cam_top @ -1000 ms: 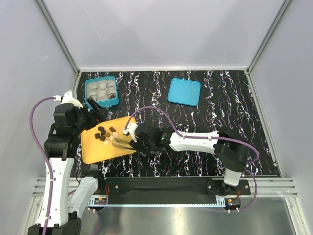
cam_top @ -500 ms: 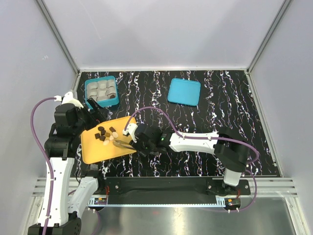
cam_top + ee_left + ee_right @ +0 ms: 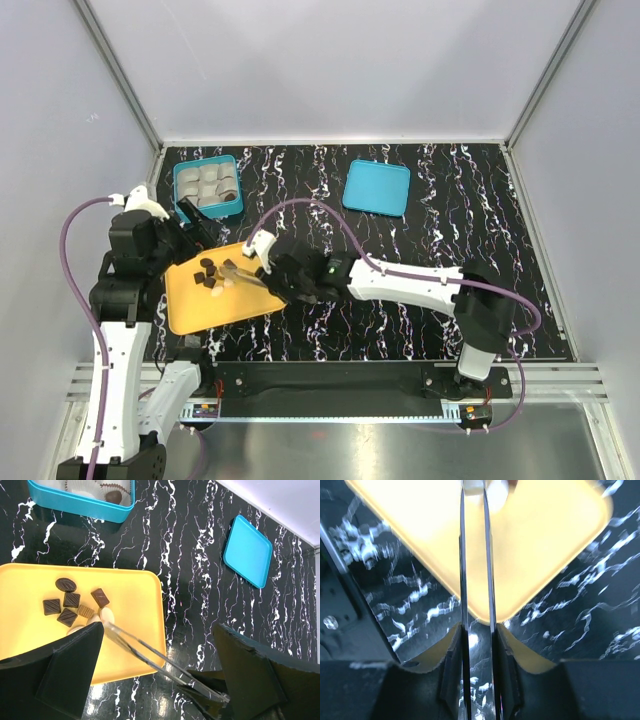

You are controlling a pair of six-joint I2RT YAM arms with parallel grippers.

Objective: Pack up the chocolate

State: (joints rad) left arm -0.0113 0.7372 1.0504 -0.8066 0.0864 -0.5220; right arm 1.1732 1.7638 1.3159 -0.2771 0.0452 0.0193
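The right tool is pressed together on a pair of clear tweezers, one finger against each blade. The blades run nearly parallel, straight out ahead of it over the orange tray. Their tips reach a cream-white piece at the far end, just beyond the tool's line. Whether the tips actually pinch it cannot be told.

The rest of the chocolate, a small cluster of dark brown pieces, lies on the tray just past the tweezer tips and slightly to their side, apart from the blades.

The left tool is spread wide and holds nothing. It hangs by the far left edge of the tray, and the tweezers cross the gap below its fingers.

Well ahead of the left tool stands the teal box on the black marbled counter, with one dark piece in a paper cup in a corner compartment. The flat teal lid lies far off to that tool's right
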